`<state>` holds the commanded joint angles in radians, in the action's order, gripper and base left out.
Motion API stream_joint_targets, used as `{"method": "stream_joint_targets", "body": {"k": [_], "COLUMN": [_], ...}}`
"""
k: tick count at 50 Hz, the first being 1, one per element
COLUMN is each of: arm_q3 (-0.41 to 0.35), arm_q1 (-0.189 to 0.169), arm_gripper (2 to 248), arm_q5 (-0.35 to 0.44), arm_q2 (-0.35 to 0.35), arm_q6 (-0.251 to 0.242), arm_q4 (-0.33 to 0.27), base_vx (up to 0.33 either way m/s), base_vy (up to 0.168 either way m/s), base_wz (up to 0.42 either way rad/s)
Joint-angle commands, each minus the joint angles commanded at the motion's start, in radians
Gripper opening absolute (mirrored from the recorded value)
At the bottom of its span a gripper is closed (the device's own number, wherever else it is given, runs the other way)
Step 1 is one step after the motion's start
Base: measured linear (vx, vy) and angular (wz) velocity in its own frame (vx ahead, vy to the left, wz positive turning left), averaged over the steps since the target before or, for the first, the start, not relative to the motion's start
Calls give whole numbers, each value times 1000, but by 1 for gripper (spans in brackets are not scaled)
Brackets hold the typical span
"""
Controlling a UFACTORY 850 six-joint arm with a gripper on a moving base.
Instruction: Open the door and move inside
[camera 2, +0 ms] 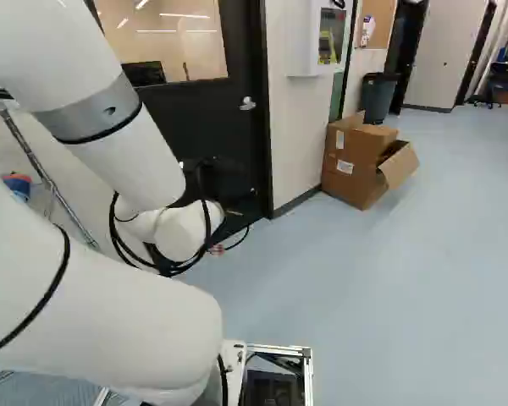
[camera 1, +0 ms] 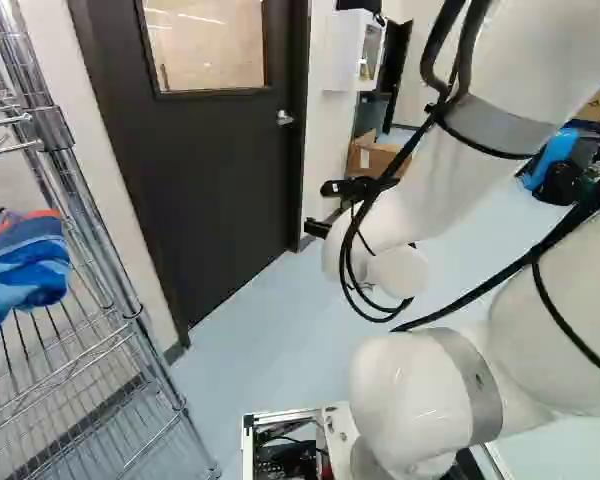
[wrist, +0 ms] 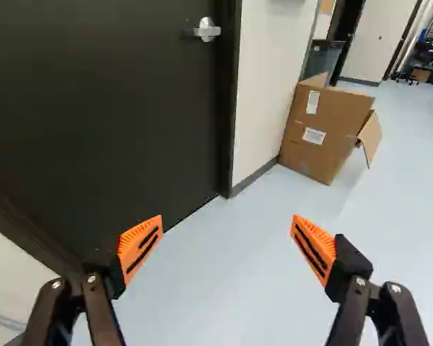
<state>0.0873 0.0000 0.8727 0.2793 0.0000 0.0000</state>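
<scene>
You've got the white jointed arm point(camera 1: 420, 400) nearest, above a metal-framed base point(camera 2: 308, 372). Chrome wire rack point(camera 1: 130, 300) at the left of the left base view, crumpled blue-and-orange cloth point(camera 1: 22, 262) on it. Your black two-fingered pincer point(camera 1: 320, 208) has its orange ribbed pads point(wrist: 141, 246) wide apart, pale blue floor point(wrist: 216, 288) visible between them. Door to open: dark, flat, windowed point(camera 1: 220, 170), ahead of you, looks closed in its dark frame. Its silver lever handle point(wrist: 206, 30) sits near the door's right edge in both base views, well apart from the pincer. Past the door frame, you see an open-flapped cardboard box point(camera 2: 360, 161) on the floor, white wall cabinet point(camera 2: 301, 42), then a dark grey bin point(camera 2: 378, 97) farther off.
</scene>
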Motion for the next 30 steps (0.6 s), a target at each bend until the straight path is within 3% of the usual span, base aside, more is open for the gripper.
{"method": "stream_joint_targets", "body": {"k": [30], "arm_q3": [0], "arm_q1": [0], "arm_gripper": [247], "arm_q5": [0], "arm_q2": [0], "arm_q6": [0], "arm_q4": [0], "base_vx": [0], "base_vy": [0], "base_wz": [0]}}
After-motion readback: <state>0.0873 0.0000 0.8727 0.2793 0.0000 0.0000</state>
